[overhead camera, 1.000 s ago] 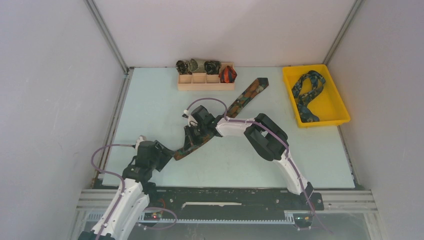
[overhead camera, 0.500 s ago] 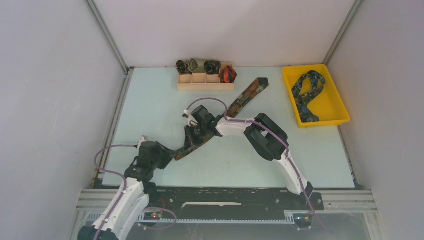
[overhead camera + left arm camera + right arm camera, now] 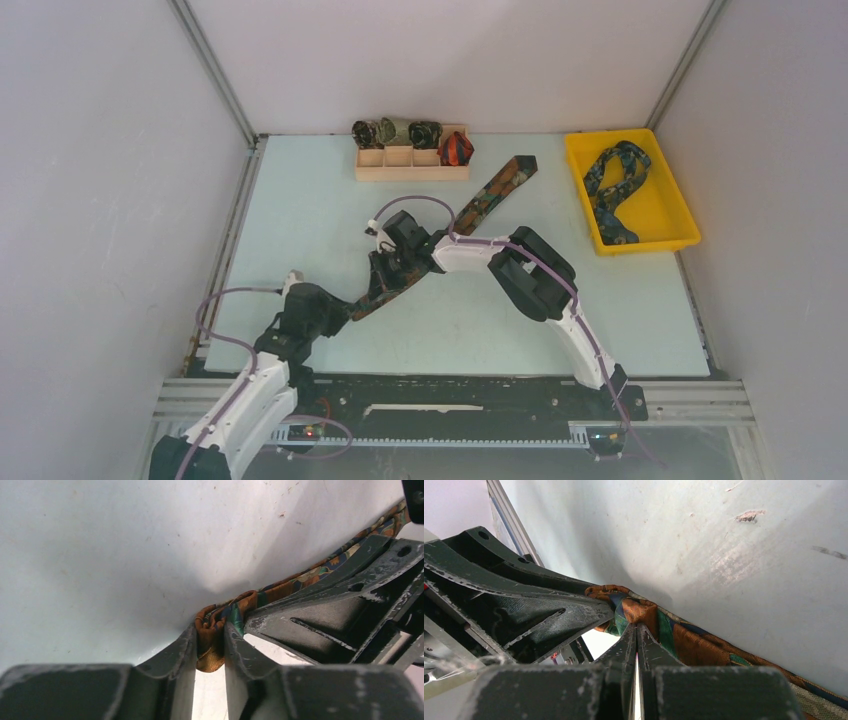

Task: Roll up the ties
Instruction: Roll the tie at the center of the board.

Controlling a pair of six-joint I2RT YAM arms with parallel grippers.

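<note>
Plain grey walls (image 3: 420,60) enclose a pale table (image 3: 300,220) (metal-framed corners).

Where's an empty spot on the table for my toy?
The table is bare on the left, between the wooden box and the left arm. It is also bare at the front right, below the yellow tray. The middle is crowded: the left pincer and right pincer meet at the brown tie.

From lower left the left arm (image 3: 252,388) reaches up-frame, its left gripper (image 3: 210,632) nipping the tie (image 3: 252,597) between narrowly parted fingers. The right arm (image 3: 562,300) elbows in from lower right toward centre, right gripper (image 3: 636,630) closed tight.
</note>
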